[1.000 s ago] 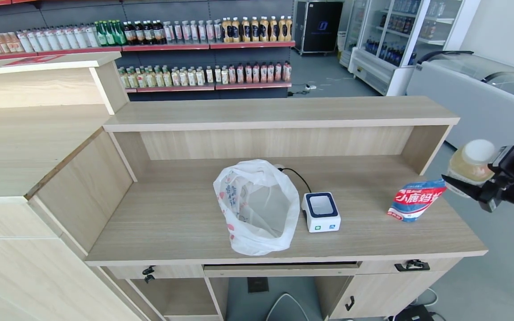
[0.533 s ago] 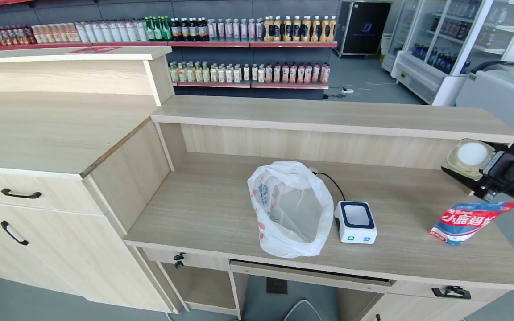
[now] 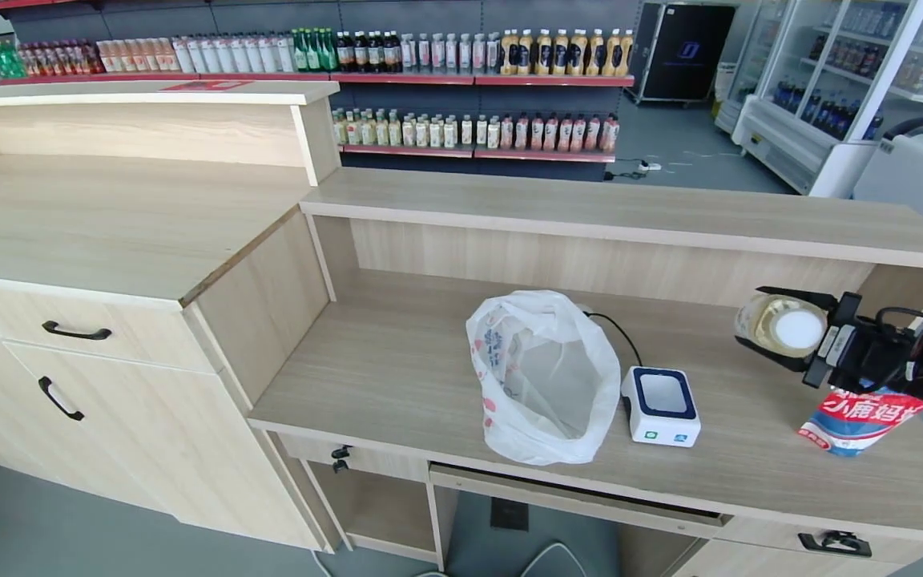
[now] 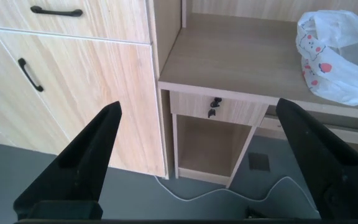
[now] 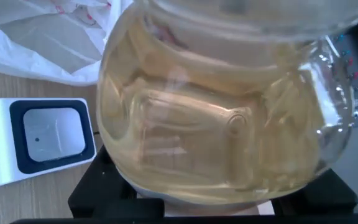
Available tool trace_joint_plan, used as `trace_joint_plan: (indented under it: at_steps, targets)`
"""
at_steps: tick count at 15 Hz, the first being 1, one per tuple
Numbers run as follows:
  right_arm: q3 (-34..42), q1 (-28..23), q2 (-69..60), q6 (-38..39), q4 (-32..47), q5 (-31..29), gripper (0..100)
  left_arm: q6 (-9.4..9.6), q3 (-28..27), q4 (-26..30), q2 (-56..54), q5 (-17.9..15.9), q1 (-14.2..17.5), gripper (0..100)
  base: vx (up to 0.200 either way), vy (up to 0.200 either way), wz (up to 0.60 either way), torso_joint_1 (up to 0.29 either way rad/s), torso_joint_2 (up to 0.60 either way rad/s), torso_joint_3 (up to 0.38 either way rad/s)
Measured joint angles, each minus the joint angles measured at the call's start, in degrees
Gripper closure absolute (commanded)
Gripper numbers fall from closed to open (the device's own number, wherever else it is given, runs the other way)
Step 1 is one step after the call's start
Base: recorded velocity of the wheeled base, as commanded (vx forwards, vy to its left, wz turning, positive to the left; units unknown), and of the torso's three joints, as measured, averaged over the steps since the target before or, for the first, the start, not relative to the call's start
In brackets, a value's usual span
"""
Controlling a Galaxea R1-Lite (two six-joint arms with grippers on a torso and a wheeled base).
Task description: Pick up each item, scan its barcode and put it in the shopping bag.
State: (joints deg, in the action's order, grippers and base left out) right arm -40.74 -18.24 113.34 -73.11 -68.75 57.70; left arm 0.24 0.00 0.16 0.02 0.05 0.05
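My right gripper (image 3: 750, 318) is shut on a clear bottle (image 3: 767, 322) of yellowish liquid with a white cap, holding it tilted above the right part of the wooden counter (image 3: 397, 377). In the right wrist view the bottle (image 5: 229, 124) hangs close to the white scanner (image 5: 39, 140). The scanner (image 3: 662, 405) sits beside the open white shopping bag (image 3: 546, 377). A red and blue pouch (image 3: 858, 421) lies on the counter just under my right arm. My left gripper (image 4: 197, 152) hangs open and holds nothing, low down in front of the counter's left end.
A raised back ledge (image 3: 630, 212) runs behind the counter, and a taller counter (image 3: 109, 216) with drawers stands on the left. The scanner's black cable (image 3: 614, 332) runs back behind the bag. Shelves of bottles (image 3: 469, 56) and fridges are in the room behind.
The head camera has swung, shifting the whole picture. My right gripper has carried the bottle from off the counter's right end to over the counter, nearer the scanner, tipping it from upright onto its side.
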Motion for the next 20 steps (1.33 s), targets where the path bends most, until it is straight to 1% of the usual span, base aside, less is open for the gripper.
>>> trace_joint_plan:
  at_steps: [7, 13, 20]
  targets:
    - [-0.4, -1.27, 5.22, -5.56, 0.06, 2.32, 100, 0.0, 0.0, 0.02, 0.0, 0.02, 0.02, 0, 0.0, 0.0, 0.0, 0.0, 0.0, 0.0]
    - [-0.11, -1.33, 7.91, -7.61, 0.04, 3.08, 100, 0.0, 0.0, 0.0, 0.0, 0.02, 0.0, 0, 0.0, 0.0, 0.0, 0.0, 0.0, 0.0]
    - [-1.1, -0.69, 10.7, -7.72, -0.05, 3.69, 100, 0.0, 0.0, 0.02, 0.0, 0.02, 0.05, 0, 0.0, 0.0, 0.0, 0.0, 0.0, 0.0]
